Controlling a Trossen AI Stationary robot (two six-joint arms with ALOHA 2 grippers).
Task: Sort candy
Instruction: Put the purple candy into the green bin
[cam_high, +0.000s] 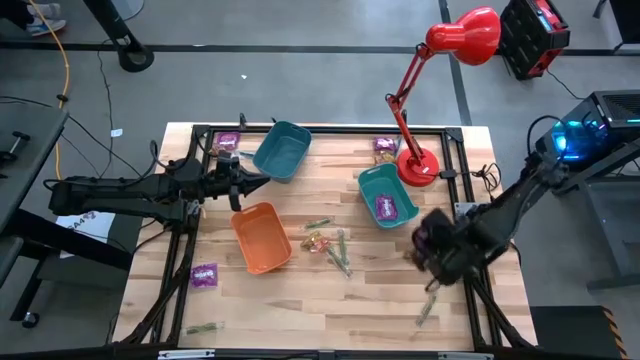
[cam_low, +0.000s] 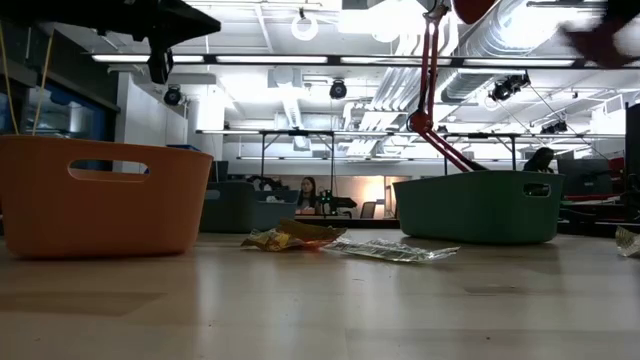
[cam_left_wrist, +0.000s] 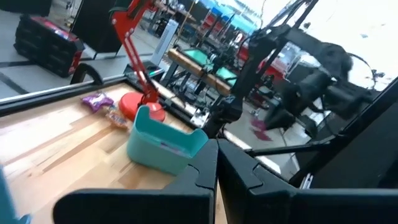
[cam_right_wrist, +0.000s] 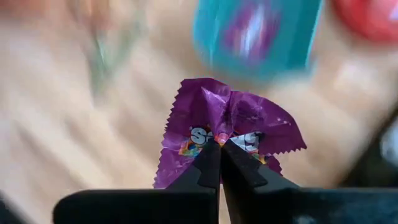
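**Purple packet pinched, teal bin next**

Care is advised on the carry: the purple packet should be kept pinched until it is squarely over the teal bin, where a purple sweet already lies, and only then released. The right gripper is pressed together on the packet's middle, so the wrapper fans out past the fingertips; in the high view it is held above the table's right side, just beside that bin. The left gripper is shut on nothing, near the blue bin. Other sweets lie scattered on the table.
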